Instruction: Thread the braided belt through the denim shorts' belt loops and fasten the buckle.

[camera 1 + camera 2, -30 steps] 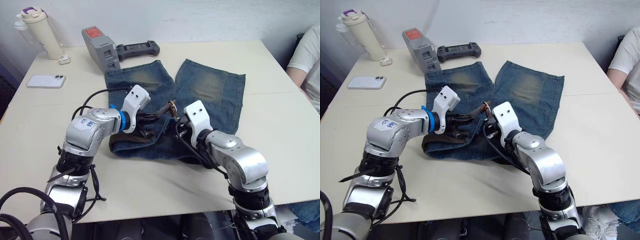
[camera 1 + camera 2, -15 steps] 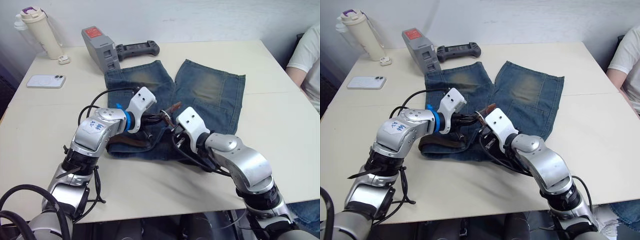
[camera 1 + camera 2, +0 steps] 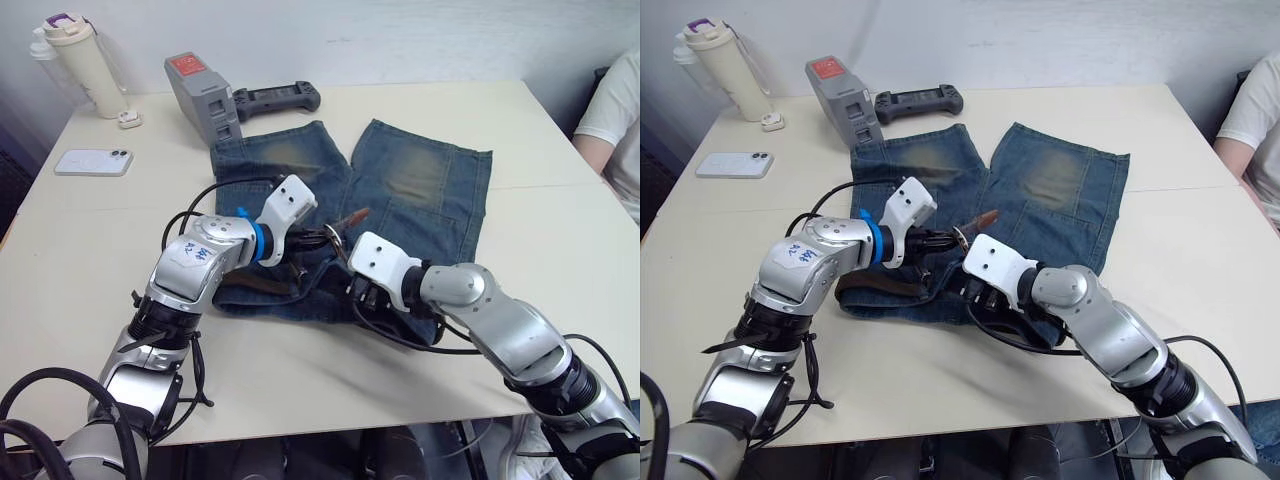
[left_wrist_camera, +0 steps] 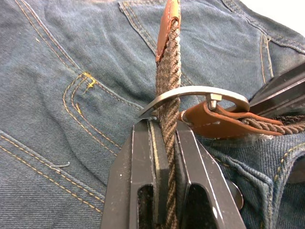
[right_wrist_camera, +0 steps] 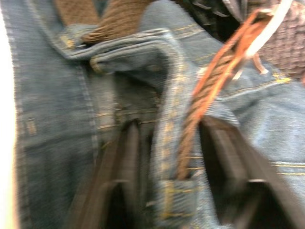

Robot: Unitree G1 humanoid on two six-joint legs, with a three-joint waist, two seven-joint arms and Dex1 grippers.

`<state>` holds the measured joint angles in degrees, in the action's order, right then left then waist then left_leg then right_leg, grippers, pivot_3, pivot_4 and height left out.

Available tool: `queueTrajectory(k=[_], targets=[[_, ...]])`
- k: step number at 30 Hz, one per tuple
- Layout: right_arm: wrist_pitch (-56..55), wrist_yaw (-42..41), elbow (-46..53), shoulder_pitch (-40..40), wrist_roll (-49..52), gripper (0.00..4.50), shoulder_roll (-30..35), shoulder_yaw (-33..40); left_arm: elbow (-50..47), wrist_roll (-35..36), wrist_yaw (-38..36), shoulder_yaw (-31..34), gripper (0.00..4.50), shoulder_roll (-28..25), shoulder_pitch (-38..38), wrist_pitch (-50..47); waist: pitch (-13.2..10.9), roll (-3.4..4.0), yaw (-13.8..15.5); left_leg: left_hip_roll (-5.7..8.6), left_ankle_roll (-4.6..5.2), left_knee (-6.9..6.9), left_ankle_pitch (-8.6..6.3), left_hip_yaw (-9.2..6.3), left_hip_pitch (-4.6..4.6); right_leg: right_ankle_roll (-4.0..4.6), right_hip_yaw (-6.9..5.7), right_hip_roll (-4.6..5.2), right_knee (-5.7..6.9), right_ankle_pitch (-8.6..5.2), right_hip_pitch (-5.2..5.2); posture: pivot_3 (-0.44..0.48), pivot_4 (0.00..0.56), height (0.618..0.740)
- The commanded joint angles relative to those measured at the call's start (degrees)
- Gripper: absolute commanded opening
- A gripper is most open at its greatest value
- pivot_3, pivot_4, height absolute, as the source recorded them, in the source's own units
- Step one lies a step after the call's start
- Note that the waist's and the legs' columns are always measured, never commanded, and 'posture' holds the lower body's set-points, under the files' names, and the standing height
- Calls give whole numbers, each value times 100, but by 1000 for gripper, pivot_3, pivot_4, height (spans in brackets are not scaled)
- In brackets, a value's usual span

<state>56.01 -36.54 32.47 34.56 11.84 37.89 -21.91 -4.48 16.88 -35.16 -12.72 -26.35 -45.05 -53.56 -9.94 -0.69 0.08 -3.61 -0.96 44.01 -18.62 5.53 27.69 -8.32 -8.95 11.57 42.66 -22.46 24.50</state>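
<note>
Left arm is reaching in from lower left of the frame, its left gripper (image 4: 164, 143) pinching shut on the braided belt (image 4: 167, 90). Right arm is entering from lower right, elbow bent; right gripper (image 5: 167, 157) is standing parted (fingers apart).

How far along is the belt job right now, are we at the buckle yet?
Mostly threaded: the brown braided belt already runs along the waistband of the faded blue denim shorts. In hand: the left gripper is shut on the strap, which passes through the silvery metal buckle. The right gripper, open, straddles the waistband. Left: securing the buckle; a seated pin isn't visible.
</note>
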Motion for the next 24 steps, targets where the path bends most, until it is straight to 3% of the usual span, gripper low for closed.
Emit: queueTrajectory(k=[1, 2, 5, 9, 16, 24], targets=[[-294, -544, 515, 186, 375, 4260, 333, 675, -261, -70, -19, 68, 0, -47, -18, 135, 0, 0, -2, 0, 0, 0, 0, 0, 0, 0, 0, 0, -1, 0, 0, 0, 150, 650], [-359, -628, 531, 200, 413, 4444, 405, 745, -261, -83, -24, 61, 0, -47, -15, 144, 0, 0, -5, -1, 0, -1, 0, 0, -2, 0, 0, -1, -2, 0, -2, 0, 150, 650], [-632, -959, 343, 337, 466, 4444, 705, 1005, -271, -138, -75, -6, 0, -71, -16, 204, 0, 0, -7, -1, 0, -3, 0, 0, -3, 0, 0, -1, -2, 0, -3, 0, 150, 650], [-1604, -1266, -595, 739, -70, 4444, 1152, 938, -439, -179, -255, -155, 0, -132, 9, 308, 0, -1, -8, 0, 0, -1, 0, 2, -4, 0, 0, 0, -2, 0, -3, 0, 150, 650], [-3168, -1590, -1877, 1000, -1015, 4444, 1120, 351, -590, -222, -334, -183, 0, -162, 15, 371, 0, 0, -15, 0, 1, -5, 1, 3, -1, 0, 0, 1, -4, 0, 0, 0, 150, 650], [-3900, -1707, -2500, 1225, -1504, 4444, 708, 217, -654, -372, -444, -310, 0, -207, 12, 460, 0, 0, -7, 0, 1, 2, 1, 1, 1, 0, -2, 2, -2, 0, -1, 0, 150, 650]])
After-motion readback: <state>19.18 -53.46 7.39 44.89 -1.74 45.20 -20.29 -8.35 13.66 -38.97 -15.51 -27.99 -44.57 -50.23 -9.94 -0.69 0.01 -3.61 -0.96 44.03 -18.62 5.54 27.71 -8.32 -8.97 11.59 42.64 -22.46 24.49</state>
